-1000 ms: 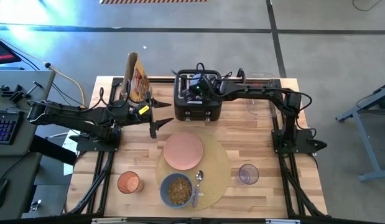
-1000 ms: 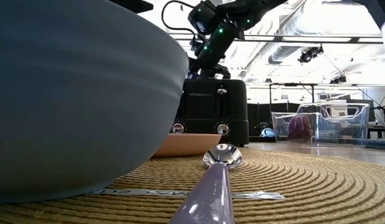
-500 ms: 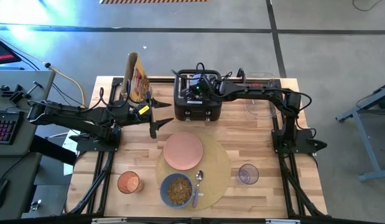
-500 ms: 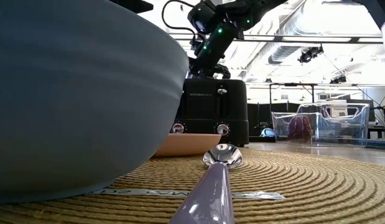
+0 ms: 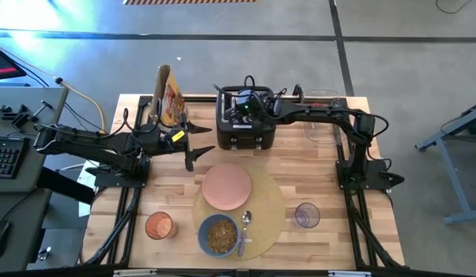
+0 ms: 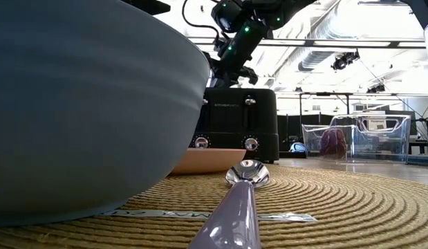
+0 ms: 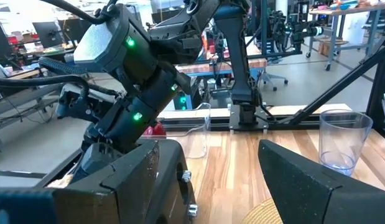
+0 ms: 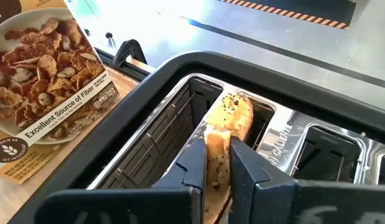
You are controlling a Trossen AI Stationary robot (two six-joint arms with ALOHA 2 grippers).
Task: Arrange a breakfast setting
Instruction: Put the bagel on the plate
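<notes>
My right gripper point(image 5: 239, 108) is over the black toaster point(image 5: 245, 129), shut on a seeded bagel half point(image 8: 228, 118) in one of its slots. My left gripper point(image 5: 198, 143) is open and empty, left of the toaster and above the table. The round tan placemat point(image 5: 270, 206) carries the pink plate point(image 5: 227, 186), the blue bowl point(image 5: 218, 235) of cereal and the small spoon point(image 5: 244, 225). The orange cup point(image 5: 159, 225) stands left of the mat, the clear glass point(image 5: 307, 215) right of it. The bowl point(image 6: 82, 104) and spoon point(image 6: 247, 173) fill the low view. My right gripper pinches the bagel half's two flat faces point(image 8: 218, 148) between its two fingers point(image 8: 195, 163), coming from above and pointing down into the slot. The bagel stands on edge, its seeded top rim above the slot and its lower part hidden inside the toaster.
The tall cereal box point(image 5: 170, 96) stands at the far left beside the toaster. A clear bin point(image 5: 322, 115) sits at the far right; a red thing point(image 6: 332, 144) shows inside it. Bare wood lies between the toaster and the mat.
My right gripper has risen a little over the toaster.
</notes>
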